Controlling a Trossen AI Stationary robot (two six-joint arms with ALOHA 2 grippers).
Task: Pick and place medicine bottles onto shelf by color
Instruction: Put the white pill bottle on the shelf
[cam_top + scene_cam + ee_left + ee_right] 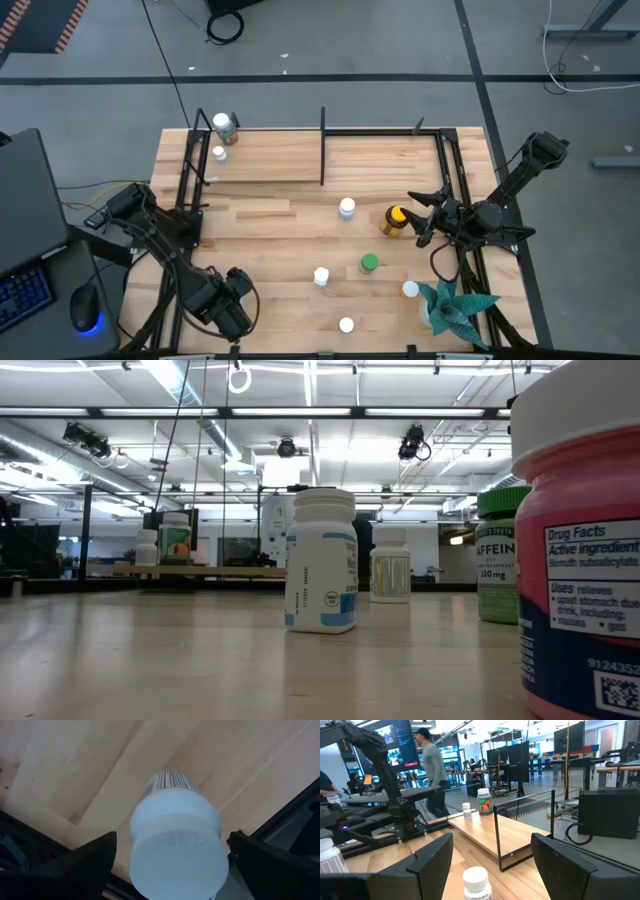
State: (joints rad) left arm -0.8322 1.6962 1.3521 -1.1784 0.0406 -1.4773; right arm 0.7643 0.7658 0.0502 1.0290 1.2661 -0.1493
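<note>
The left gripper (165,855) has its jaws spread wide around a white-capped bottle (175,850) near the table's front-left edge, not yet clenched, so closing on it seems next, then carrying it to the shelf (270,160); the right gripper (425,215) waits released beside the amber bottle (395,220).

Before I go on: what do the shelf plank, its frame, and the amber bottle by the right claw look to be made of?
Light wooden shelf plank: pale matte wood, visible grain. Thin black frame posts: probably painted metal, slim and dark. Amber yellow-capped bottle: seemingly translucent plastic. The open right claw is beside it.
</note>
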